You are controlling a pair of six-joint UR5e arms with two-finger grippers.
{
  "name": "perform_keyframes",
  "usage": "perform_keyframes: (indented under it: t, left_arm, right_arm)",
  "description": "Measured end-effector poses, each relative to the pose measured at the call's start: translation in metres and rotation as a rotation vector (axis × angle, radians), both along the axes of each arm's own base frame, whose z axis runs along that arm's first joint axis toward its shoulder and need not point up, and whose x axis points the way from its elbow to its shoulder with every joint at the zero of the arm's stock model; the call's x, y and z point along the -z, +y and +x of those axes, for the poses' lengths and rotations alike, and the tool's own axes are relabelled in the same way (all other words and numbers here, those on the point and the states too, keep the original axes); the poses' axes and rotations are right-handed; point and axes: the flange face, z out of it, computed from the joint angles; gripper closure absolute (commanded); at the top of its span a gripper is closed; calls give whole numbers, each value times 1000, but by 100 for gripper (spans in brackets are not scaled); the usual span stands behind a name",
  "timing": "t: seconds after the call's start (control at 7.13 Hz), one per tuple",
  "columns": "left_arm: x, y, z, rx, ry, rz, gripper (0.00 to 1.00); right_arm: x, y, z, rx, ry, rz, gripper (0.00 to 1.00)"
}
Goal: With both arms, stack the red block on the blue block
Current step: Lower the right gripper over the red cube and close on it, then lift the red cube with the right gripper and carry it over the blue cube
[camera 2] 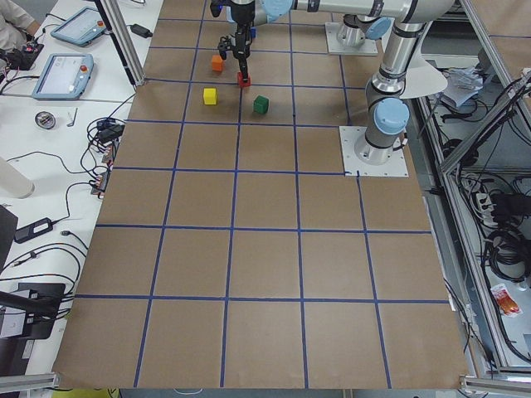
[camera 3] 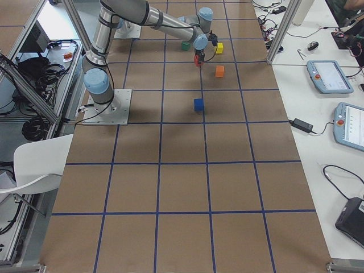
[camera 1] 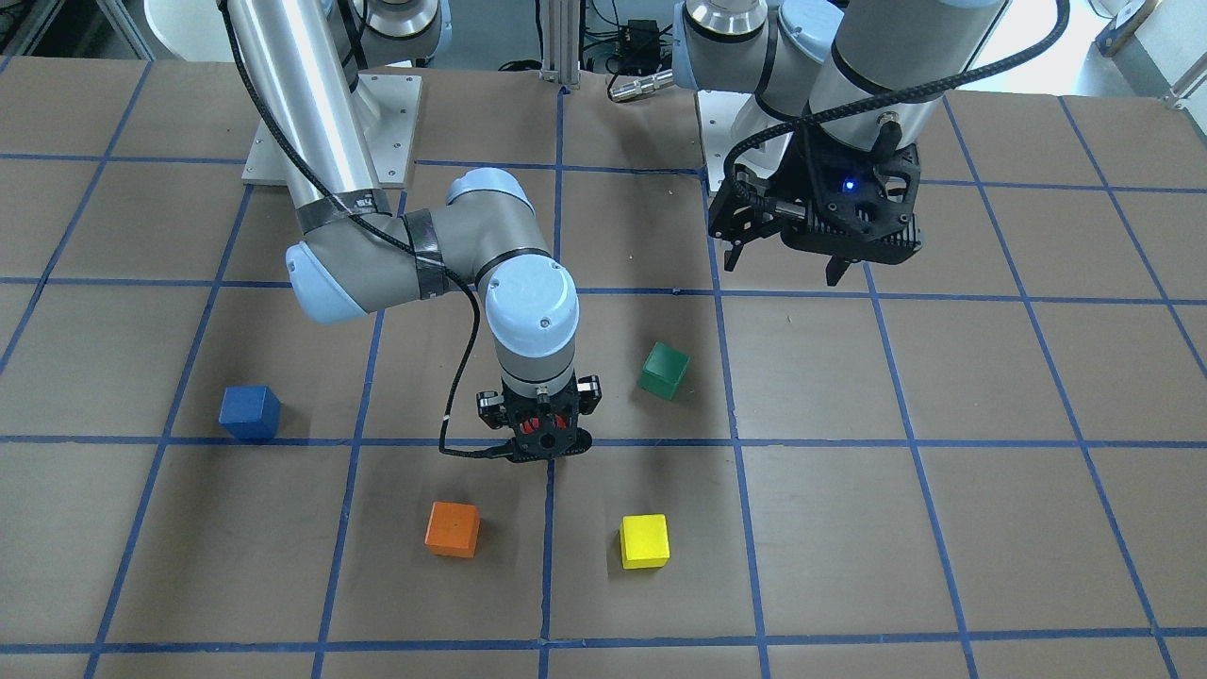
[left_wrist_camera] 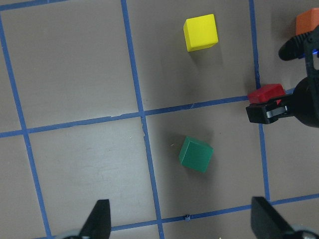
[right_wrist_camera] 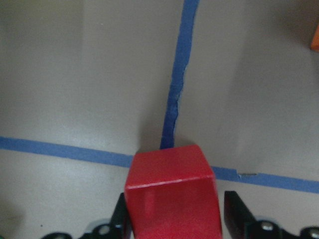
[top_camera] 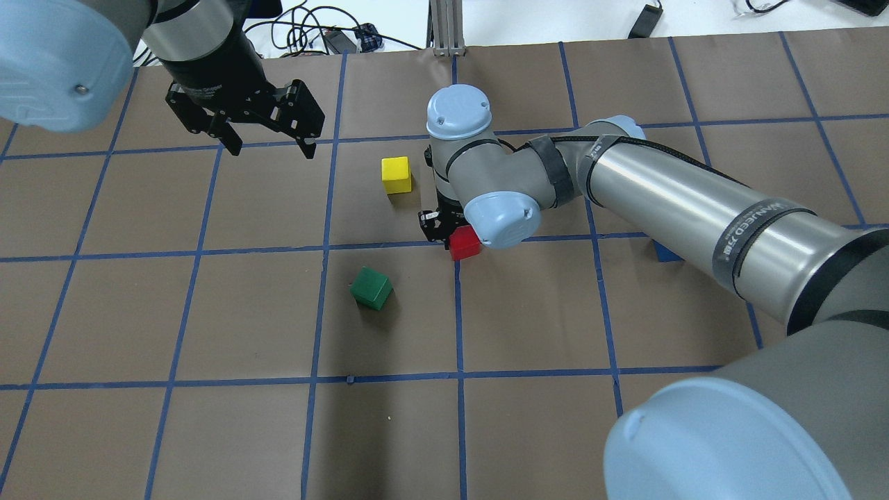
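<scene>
The red block [right_wrist_camera: 172, 194] sits between the fingers of my right gripper [camera 1: 545, 443], at a crossing of the blue tape lines. The fingers [right_wrist_camera: 237, 214] are still wide open and closing on it. It also shows in the overhead view [top_camera: 464, 244], and I cannot tell if it is off the table. The blue block [camera 1: 250, 412] stands alone on the table on the right arm's side. In the overhead view [top_camera: 667, 253] the right arm mostly hides it. My left gripper [camera 1: 783, 269] is open and empty, held high above the table, away from both blocks.
A green block [camera 1: 664, 370] lies tilted close to the right gripper. A yellow block [camera 1: 644, 540] and an orange block [camera 1: 452, 528] stand on the operators' side of it. The arm bases [camera 1: 330, 132] are bolted at the table's robot edge.
</scene>
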Motion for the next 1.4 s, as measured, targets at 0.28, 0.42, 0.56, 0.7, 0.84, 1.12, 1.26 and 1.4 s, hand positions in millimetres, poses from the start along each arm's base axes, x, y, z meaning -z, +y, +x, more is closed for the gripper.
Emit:
perform_keyframes:
  t: [0.28, 0.42, 0.56, 0.7, 0.84, 1.12, 1.26, 1.4]
  left_arm:
    - [0, 0, 0, 0, 2, -1, 0]
    - [0, 0, -1, 1, 2, -1, 0]
    - [0, 0, -2, 3, 2, -1, 0]
    - [0, 1, -2, 4, 1, -1, 0]
    - [0, 1, -2, 5, 1, -1, 0]
    - [1, 0, -2, 5, 1, -2, 0]
    - [1, 0, -2, 5, 2, -3, 0]
    - [1, 0, -2, 6, 2, -3, 0]
  right_arm:
    - [-19, 4, -5, 0, 6, 24, 100]
    - [-46, 6, -17, 12, 8, 26, 100]
    - [-79, 9, -40, 43, 12, 35, 100]
    - [-112, 12, -77, 96, 22, 59, 100]
    - [-140, 15, -116, 147, 26, 75, 100]
    - [-167, 26, -176, 163, 16, 70, 100]
    - [-165, 33, -200, 161, 13, 71, 100]
    - [-158, 38, -228, 163, 10, 74, 100]
